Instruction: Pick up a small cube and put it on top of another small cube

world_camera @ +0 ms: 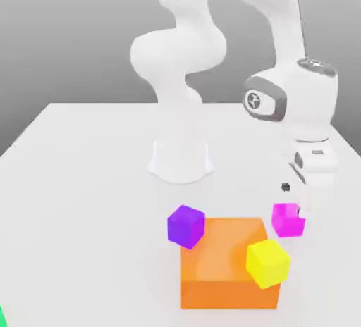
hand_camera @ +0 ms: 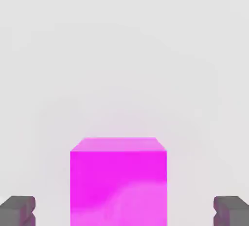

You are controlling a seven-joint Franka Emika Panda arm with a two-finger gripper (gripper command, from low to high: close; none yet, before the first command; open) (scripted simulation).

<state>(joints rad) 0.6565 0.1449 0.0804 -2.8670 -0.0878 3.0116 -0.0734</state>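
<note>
I see a small, glossy, bright magenta-pink cube (hand_camera: pixel 118 181) resting on the smooth, matte white table (world_camera: pixel 84 177), just beside the large, flat-sided orange block (world_camera: pixel 229 266), off its corner toward the exterior view's right. A small purple cube (world_camera: pixel 186 226) and a small yellow cube (world_camera: pixel 268 262) sit at that block's edges. My pincer (hand_camera: pixel 124 210) stands wide, its dark grey fingertips (hand_camera: pixel 17 209) flanking the magenta cube with clear gaps, not touching it.
</note>
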